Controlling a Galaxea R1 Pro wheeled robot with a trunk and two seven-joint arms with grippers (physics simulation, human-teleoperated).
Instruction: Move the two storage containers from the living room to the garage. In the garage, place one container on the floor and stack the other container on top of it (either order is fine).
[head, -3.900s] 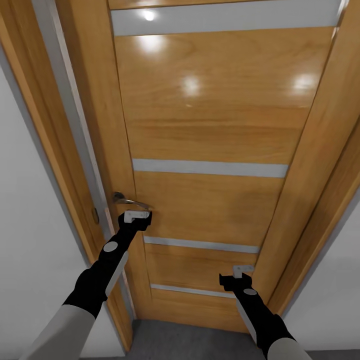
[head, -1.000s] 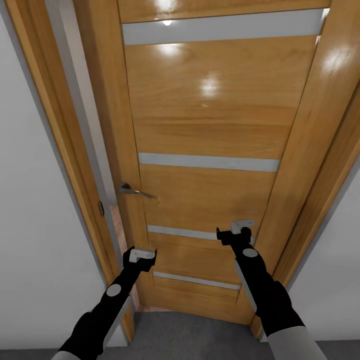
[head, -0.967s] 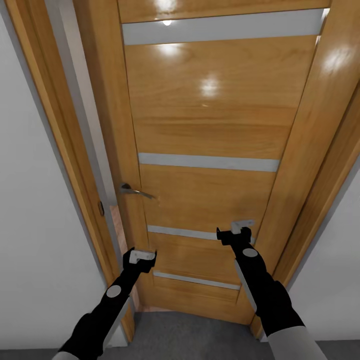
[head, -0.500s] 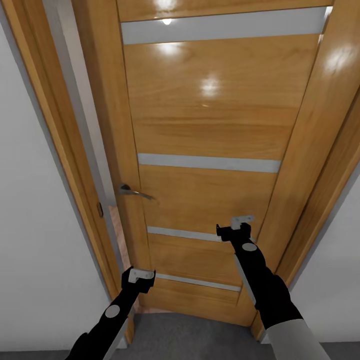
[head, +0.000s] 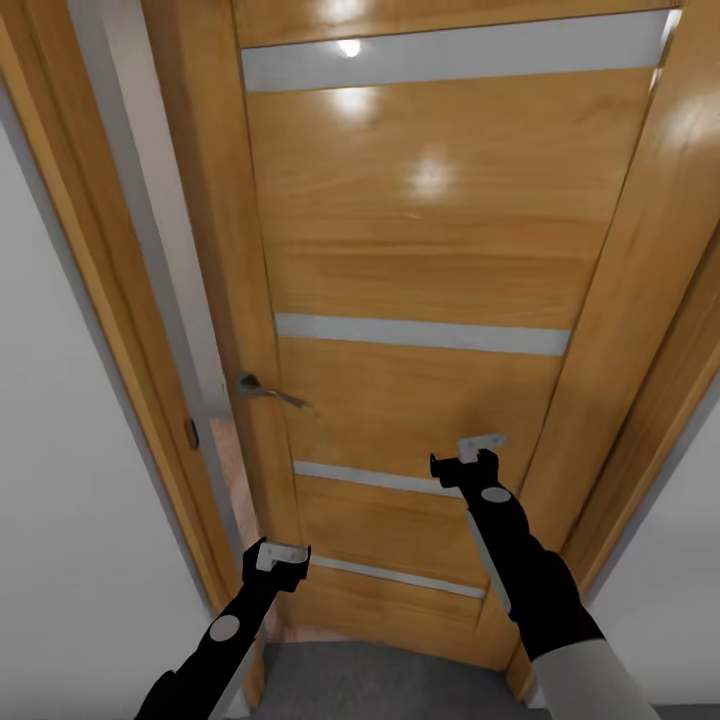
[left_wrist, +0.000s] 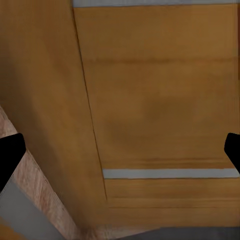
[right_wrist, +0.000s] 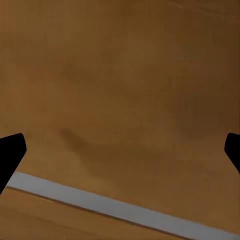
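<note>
door: glossy wooden panel door (head: 420, 260) with grey horizontal strips, ajar
handle: metal lever handle (head: 265, 390)
walls: white walls (head: 60, 540)

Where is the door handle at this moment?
In the head view the door handle sits at the wooden door's left edge, above the left end effector and left of the right end effector, untouched by either.

Domestic interior, doorway. Glossy wooden panel door (head: 420, 260) with grey inlay strips, centre frame; metal lever handle (head: 268, 391) at left; matching wooden frame (head: 120, 300); plain white walls (head: 60, 520); grey floor (head: 390, 685) along the bottom.
</note>
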